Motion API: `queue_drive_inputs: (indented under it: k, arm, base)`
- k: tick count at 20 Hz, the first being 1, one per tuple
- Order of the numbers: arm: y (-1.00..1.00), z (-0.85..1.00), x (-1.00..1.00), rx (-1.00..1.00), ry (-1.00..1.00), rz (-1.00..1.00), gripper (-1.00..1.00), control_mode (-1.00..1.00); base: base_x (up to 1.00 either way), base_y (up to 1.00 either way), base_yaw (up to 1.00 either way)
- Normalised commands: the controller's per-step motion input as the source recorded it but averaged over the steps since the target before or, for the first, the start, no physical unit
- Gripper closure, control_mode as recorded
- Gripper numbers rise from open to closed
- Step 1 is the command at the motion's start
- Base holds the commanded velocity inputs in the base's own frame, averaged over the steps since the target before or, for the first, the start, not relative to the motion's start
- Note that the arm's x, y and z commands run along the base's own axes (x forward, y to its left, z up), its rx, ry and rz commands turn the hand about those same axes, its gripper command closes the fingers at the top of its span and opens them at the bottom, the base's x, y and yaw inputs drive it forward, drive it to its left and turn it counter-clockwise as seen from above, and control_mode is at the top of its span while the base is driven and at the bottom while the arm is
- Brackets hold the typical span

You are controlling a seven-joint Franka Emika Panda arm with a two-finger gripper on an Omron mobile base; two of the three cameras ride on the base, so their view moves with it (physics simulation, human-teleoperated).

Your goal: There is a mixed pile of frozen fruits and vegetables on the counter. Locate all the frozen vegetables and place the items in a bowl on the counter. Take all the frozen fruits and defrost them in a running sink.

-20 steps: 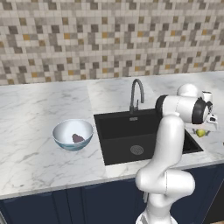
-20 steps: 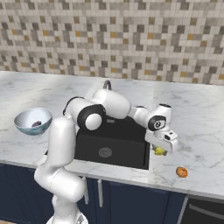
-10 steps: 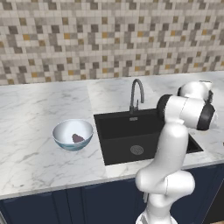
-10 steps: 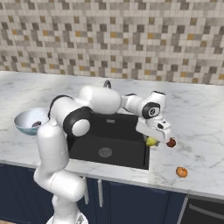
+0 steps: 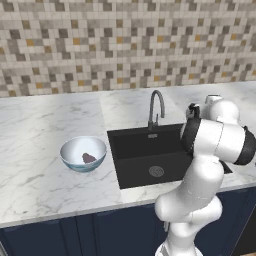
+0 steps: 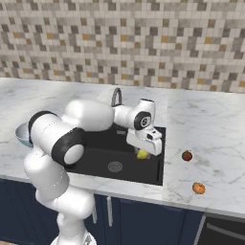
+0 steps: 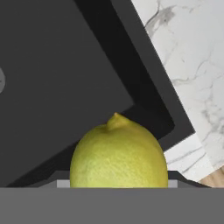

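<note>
Hand view, close up: the gripper [image 6: 142,154] clamps a yellow-green lemon [image 7: 118,154] over the black sink [image 6: 122,160]. Beyond it on the counter [image 6: 206,129], a dark red piece [image 6: 187,155] and an orange piece [image 6: 198,188] wait. Farther left, the bowl [image 5: 83,153] already holds the purple-brown lump [image 5: 88,158].

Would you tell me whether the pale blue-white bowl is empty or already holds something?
Not empty: the pale blue-white bowl on the white marble counter holds one small dark purple-brown lump.
</note>
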Motion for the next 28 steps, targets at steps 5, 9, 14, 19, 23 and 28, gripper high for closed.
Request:
queue_drive_inputs:
  k: [5, 9, 14, 19, 23, 28]
  arm:
    - [0.87, 0.0, 0.0, -0.03, 0.04, 0.05, 1.0, -1.0]
    - [0.91, 0.0, 0.08, -0.03, 0.05, 0.12, 1.0, -1.0]
    - [0.89, 0.01, 0.08, -0.09, 0.05, 0.06, 1.0, -1.0]
    - [0.92, 0.0, 0.14, -0.08, 0.06, -0.04, 1.0, -1.0]
    - [0.87, 0.02, 0.29, -0.04, 0.02, -0.07, 1.0, -1.0]
    - [0.98, 0.22, 0.23, 0.01, 0.0, 0.0, 1.0, -1.0]
  base:
    - [0.0, 0.0, 0.0]
    - [0.0, 0.0, 0.0]
    - [0.0, 0.0, 0.0]
    - [0.0, 0.0, 0.0]
    - [0.0, 0.0, 0.0]
    - [0.0, 0.0, 0.0]
